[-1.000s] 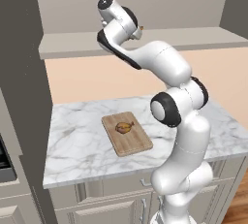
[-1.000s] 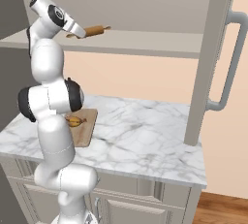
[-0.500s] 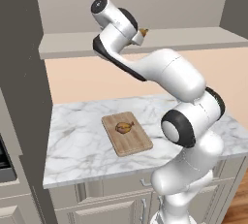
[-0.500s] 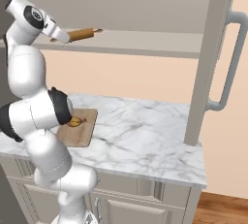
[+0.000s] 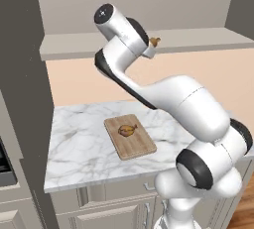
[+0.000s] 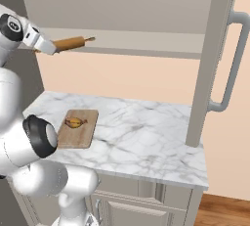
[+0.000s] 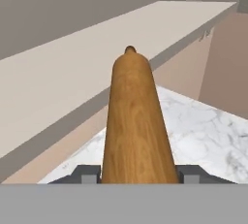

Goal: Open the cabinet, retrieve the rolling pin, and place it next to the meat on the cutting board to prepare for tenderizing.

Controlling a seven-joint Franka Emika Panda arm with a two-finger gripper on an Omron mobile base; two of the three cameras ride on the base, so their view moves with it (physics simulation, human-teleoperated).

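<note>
Marble counter [image 6: 146, 132] carried the cutting board [image 6: 78, 129] with the meat [image 6: 74, 122] on it. Up beside the open cabinet [image 6: 146, 10] shelf, you had the gripper [image 6: 51, 48] clamped on the rolling pin [image 6: 73, 42], well above the board.

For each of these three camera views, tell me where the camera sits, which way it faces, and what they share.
Left base view: behind-left of the arm, facing the cutting board and meat; arm rises lower right.
Right base view: behind-right, facing the counter and open cabinet; arm at left, gripper holding the rolling pin.
Hand view: on the hand, looking along the pin; fingertips flank it.
Shared: all show the rolling pin.
</note>
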